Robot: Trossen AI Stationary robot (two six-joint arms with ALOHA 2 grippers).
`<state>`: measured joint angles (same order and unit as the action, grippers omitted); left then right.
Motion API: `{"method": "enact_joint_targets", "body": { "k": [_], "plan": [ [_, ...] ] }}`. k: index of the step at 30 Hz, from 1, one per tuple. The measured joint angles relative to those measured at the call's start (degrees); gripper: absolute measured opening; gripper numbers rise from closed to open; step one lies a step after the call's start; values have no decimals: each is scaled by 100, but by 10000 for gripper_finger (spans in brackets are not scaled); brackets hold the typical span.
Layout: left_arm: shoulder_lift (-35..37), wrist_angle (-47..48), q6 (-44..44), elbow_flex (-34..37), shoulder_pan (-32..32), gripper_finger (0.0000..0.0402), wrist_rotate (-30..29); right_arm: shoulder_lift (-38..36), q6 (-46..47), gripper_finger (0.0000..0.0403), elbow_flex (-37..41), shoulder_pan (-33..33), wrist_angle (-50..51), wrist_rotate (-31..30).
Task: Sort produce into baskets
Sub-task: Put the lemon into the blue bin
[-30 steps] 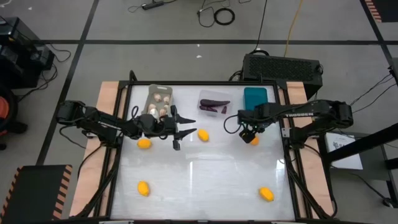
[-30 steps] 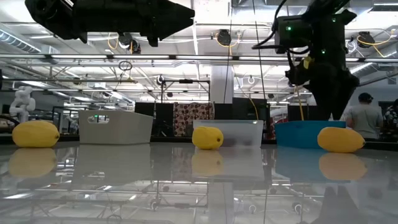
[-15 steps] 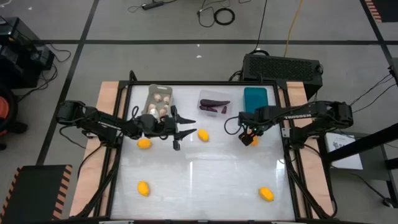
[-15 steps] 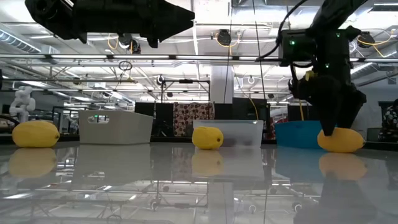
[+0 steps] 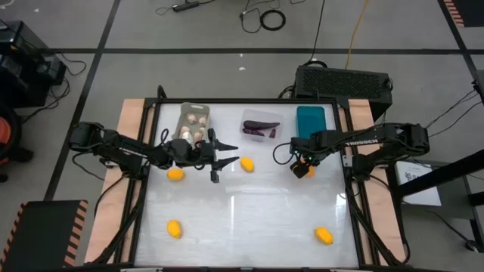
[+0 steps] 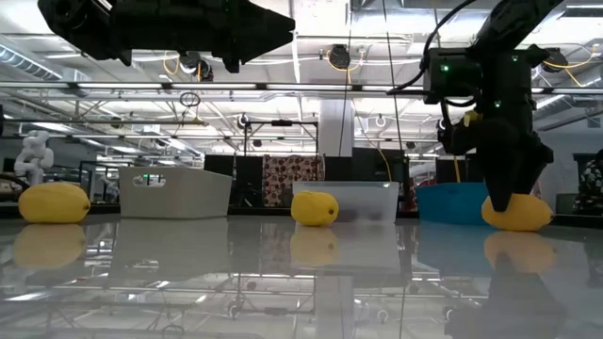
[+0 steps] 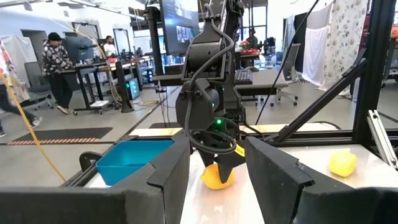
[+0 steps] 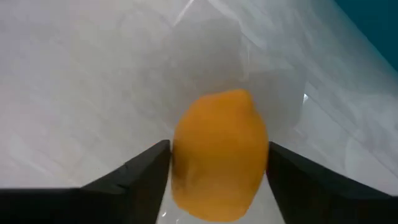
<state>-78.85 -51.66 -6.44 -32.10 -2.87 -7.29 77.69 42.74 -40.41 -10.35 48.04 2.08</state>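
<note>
The right gripper (image 5: 302, 168) is being held low over the table (image 5: 249, 219), just in front of the teal bin (image 5: 310, 119), with its fingers (image 8: 134, 174) spread to either side of an orange fruit (image 8: 220, 152); the pads are seen close against the fruit's flanks, though whether they are touching it cannot be told. The fruit is resting on the table, and in the low view the gripper (image 6: 501, 200) is shown coming down onto it (image 6: 523, 215) from above. The left gripper (image 5: 224, 160) is being kept raised above the table near the grey bin (image 5: 193, 123), its fingers (image 7: 168, 180) parted and nothing between them; through that gap the right arm and the fruit (image 7: 217, 177) are framed. Pale mushrooms (image 5: 194, 128) are lying in the grey bin, and purple eggplants (image 5: 259, 127) in the clear bin (image 5: 262, 123). A second fruit (image 5: 246, 164) is lying just ahead of the left gripper, a third (image 5: 175, 174) beneath the left arm, and two more (image 5: 174, 228) (image 5: 324, 236) near the table's front edge, well apart. A black vented box (image 5: 344, 79) is standing on the floor behind the table.
</note>
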Motion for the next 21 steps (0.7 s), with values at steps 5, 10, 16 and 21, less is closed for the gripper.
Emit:
{"method": "enact_joint_targets", "body": {
  "k": [5, 10, 16, 21],
  "plan": [
    [0, 2, 0, 0, 22, 164, 0, 0, -157, 193, -158, -13, 40, 131],
    [0, 31, 0, 0, 22, 164, 0, 0, -520, 174, -695, -13, 391, 274],
    [0, 33, 0, 0, 22, 164, 0, 0, -1108, 186, -1757, -116, 1310, -159],
    [0, 35, 0, 0, 22, 164, 0, -2, -1183, 186, -2474, -416, 1652, -1824]
  ]
}}
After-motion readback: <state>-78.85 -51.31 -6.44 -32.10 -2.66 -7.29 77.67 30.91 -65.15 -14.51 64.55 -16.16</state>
